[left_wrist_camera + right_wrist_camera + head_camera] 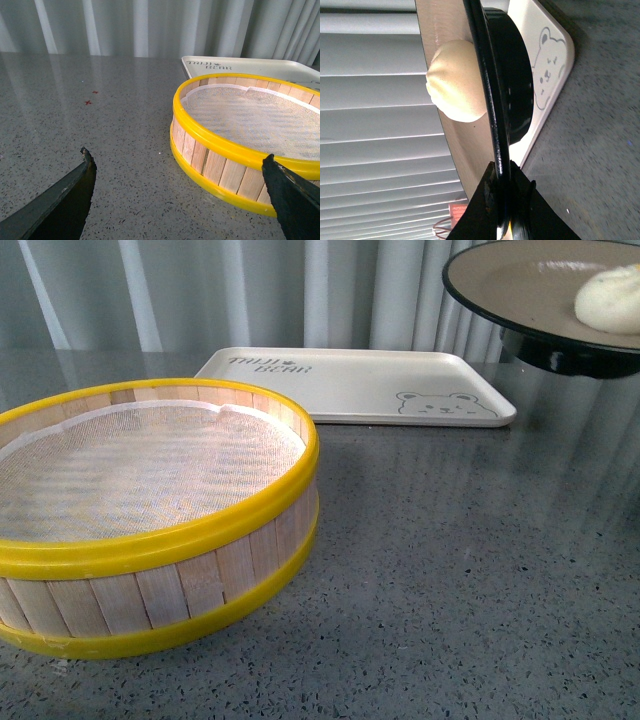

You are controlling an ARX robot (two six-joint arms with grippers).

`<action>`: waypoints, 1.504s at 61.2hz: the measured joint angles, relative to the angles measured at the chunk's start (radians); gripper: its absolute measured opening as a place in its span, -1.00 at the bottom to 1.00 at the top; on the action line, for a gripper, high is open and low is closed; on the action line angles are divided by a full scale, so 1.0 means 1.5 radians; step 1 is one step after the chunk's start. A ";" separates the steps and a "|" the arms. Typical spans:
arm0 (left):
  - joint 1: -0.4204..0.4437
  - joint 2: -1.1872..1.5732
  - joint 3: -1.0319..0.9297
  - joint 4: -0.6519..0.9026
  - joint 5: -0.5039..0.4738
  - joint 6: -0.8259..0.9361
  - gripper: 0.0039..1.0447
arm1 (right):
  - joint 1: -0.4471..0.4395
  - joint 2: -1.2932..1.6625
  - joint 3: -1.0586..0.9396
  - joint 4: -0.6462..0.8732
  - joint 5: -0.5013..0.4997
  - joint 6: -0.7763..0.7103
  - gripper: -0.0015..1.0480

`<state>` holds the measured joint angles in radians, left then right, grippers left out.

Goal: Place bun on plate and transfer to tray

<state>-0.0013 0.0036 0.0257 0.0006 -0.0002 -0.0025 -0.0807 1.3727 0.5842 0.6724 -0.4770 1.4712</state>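
Right pincer (504,182): clamped on the glossy black rim of the plate (510,285), with one dark finger on each face of the rim. We read this from the right wrist view alone.
Left pincer (176,154): jaws spread wide, with nothing between them. It hovers low over the table (480,570), and one fingertip shows in front of the wall of the steamer basket (200,530).
Plate position: roughly level and raised clear of the table at the far right of the front view. Its black foot is near the bear-face corner of the tray (370,385). We cannot tell whether it stands directly over the tray.
Bun position: the bun (612,300) sits on the grey-brown inside of the plate, near the middle.
Tray position: flat on the table behind the steamer basket, with the lettering toward the left end and the bear drawing toward the right end.
Steamer basket: yellow rims, wooden slat wall and a white mesh liner inside. It stands at the near left, in front of the tray and apart from it.
Table surface: speckled grey. We see two small red marks (88,102) in the left wrist view.
Backdrop: a pale pleated curtain (250,290).
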 joint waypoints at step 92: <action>0.000 0.000 0.000 0.000 0.000 0.000 0.88 | 0.109 0.484 0.594 -0.248 -0.017 -0.034 -0.95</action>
<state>-0.0013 0.0036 0.0257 0.0006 -0.0002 -0.0025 0.0822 2.0995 1.4746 0.3000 -0.5026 1.4208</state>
